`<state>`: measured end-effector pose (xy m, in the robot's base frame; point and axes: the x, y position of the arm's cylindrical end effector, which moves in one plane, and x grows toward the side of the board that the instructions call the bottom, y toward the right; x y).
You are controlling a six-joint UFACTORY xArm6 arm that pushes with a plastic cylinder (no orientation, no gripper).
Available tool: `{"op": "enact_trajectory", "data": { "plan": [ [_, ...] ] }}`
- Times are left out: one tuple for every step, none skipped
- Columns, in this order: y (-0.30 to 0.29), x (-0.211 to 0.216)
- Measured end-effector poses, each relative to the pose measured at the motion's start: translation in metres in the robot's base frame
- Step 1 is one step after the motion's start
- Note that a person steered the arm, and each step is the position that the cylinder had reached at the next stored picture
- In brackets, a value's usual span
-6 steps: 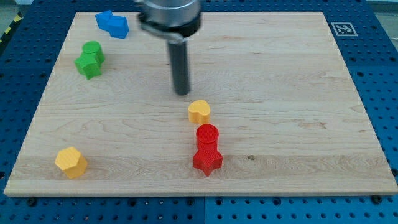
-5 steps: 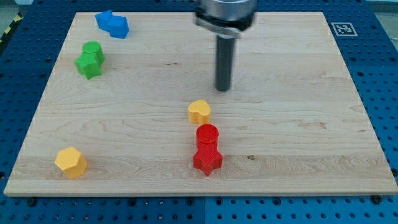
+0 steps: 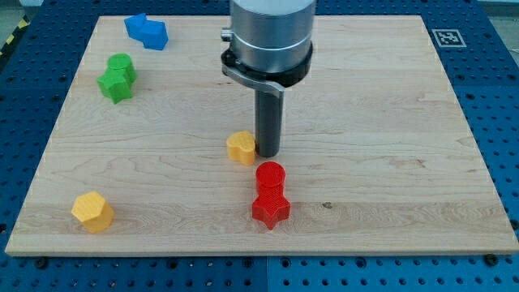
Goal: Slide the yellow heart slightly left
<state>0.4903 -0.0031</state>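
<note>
The yellow heart [image 3: 241, 148] lies on the wooden board [image 3: 389, 122] near its middle. My tip [image 3: 267, 153] stands right against the heart's right side, touching it. A red cylinder [image 3: 270, 175] sits just below my tip, with a red star [image 3: 270, 208] touching it from below.
A yellow hexagon [image 3: 92, 211] lies at the view's bottom left. A green cylinder [image 3: 122, 64] and a green star [image 3: 114, 84] sit together at the upper left. Two blue blocks [image 3: 146, 31] lie at the top left. A marker tag [image 3: 446, 37] is at the top right corner.
My tip swung right, then came down and left to the heart's right side. The yellow heart has slid a little to the left. The other blocks have not moved.
</note>
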Motion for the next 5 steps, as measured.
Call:
{"op": "enact_trajectory", "data": {
  "plan": [
    [-0.019,0.0],
    [-0.041,0.0],
    [-0.065,-0.001],
    [-0.075,-0.012],
    [-0.075,-0.029]
  ]
}}
